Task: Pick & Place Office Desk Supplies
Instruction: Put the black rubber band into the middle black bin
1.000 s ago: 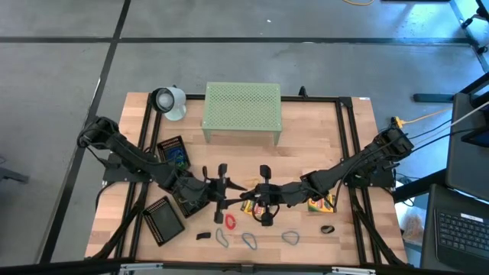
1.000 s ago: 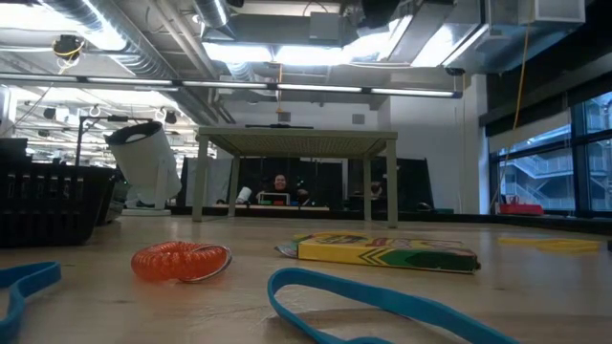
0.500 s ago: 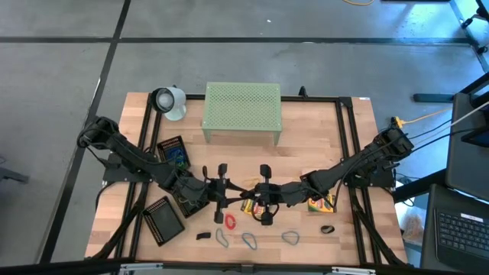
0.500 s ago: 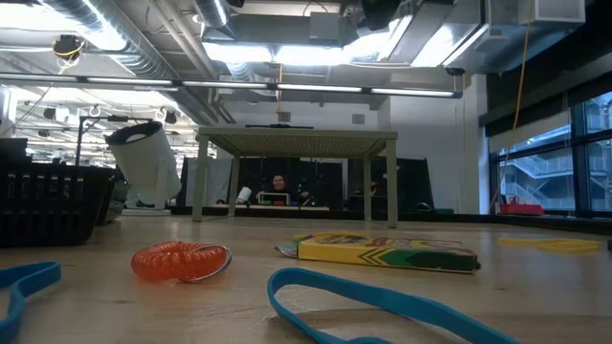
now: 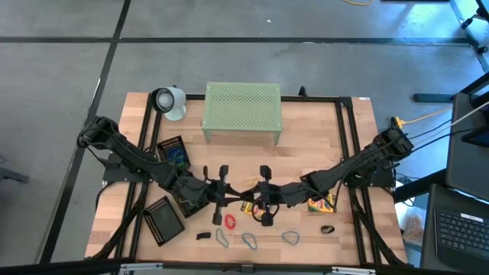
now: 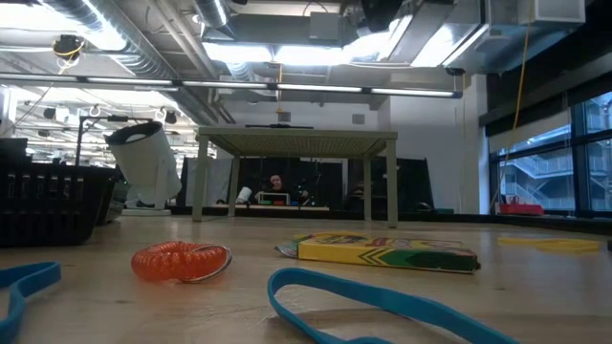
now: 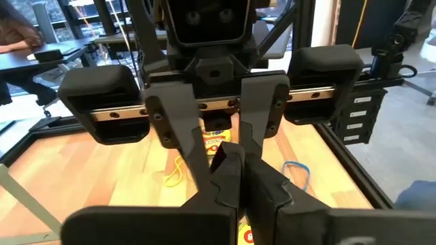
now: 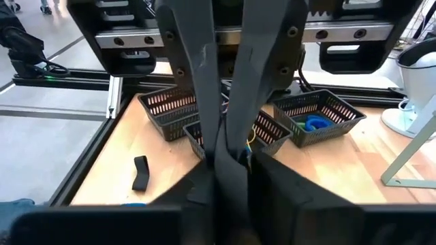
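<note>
— So, where do your two arms stand?

— Mid-table, operator: your left gripper [image 5: 229, 188] and your right gripper [image 5: 249, 191] meet tip to tip above the wooden table [image 5: 321, 145], nearer its near edge than its far one.

— And the grip?

— Your left gripper is clenched tight. Your right gripper's fingers [image 7: 253, 129] stand a little apart. A small dark piece [image 7: 222, 158] sits where the tips meet; I cannot tell what it is, nor whether your left one is pinching it.

— Where are the supplies?

— One crayon box [image 5: 321, 203] lies to the right, partly under your right arm. A second crayon box [image 5: 250, 205] lies just below the meeting tips. A red coil [image 5: 229, 221] rests near it, toward the near edge. Along that edge you have a black clip [image 5: 202, 235] on the left, then a grey loop [image 5: 249, 241] and a blue-grey loop [image 5: 290, 237] further right. Three mesh trays [image 5: 164, 221] lie on the left, beside your left arm. The green stand [image 5: 241, 107] sits at the far side.
</note>
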You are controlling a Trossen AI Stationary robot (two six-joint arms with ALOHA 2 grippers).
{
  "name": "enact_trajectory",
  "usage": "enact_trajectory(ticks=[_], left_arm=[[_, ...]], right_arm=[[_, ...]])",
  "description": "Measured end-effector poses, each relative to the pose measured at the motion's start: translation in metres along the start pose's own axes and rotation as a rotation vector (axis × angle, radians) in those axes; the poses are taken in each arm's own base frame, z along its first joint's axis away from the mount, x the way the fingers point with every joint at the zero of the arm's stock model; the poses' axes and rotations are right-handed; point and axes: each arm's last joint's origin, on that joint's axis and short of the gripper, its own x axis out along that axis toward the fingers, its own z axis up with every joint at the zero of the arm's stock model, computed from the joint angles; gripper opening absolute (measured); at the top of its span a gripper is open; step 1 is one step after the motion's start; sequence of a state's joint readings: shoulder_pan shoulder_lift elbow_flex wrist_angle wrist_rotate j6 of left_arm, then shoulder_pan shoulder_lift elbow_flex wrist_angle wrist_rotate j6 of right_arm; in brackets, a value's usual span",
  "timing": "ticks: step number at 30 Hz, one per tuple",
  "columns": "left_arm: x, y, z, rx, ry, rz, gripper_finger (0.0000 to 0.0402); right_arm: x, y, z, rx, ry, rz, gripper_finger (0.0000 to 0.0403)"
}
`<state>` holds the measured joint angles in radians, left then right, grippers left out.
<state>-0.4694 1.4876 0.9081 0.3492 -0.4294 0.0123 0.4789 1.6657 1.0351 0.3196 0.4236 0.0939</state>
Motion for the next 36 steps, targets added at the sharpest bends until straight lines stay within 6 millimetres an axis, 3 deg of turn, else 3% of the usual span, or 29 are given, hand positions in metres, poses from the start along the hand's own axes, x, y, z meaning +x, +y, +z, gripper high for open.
enact_trajectory(ticks=[8, 14, 21, 29, 36], left_arm=[[-0.001, 0.003, -0.003, -0.041, 0.033, 0.071, 0.0007], [-0.013, 0.009, -0.009, -0.136, 0.165, 0.105, 0.0007], [-0.047, 0.013, -0.026, -0.345, 0.490, 0.085, 0.0008], [-0.082, 0.016, -0.055, -0.506, 0.897, 0.263, 0.0008], [-0.092, 0.017, -0.064, -0.548, 1.003, 0.388, 0.0027]], right_arm=[[-0.005, 0.006, -0.001, 0.030, 0.019, 0.013, 0.0185], [-0.018, 0.011, 0.001, 0.007, 0.062, 0.035, 0.0228], [-0.026, 0.015, 0.002, 0.007, 0.094, 0.049, 0.0234], [-0.025, 0.013, 0.001, 0.011, 0.104, 0.040, 0.0223], [-0.025, 0.013, 0.000, 0.010, 0.106, 0.040, 0.0220]])
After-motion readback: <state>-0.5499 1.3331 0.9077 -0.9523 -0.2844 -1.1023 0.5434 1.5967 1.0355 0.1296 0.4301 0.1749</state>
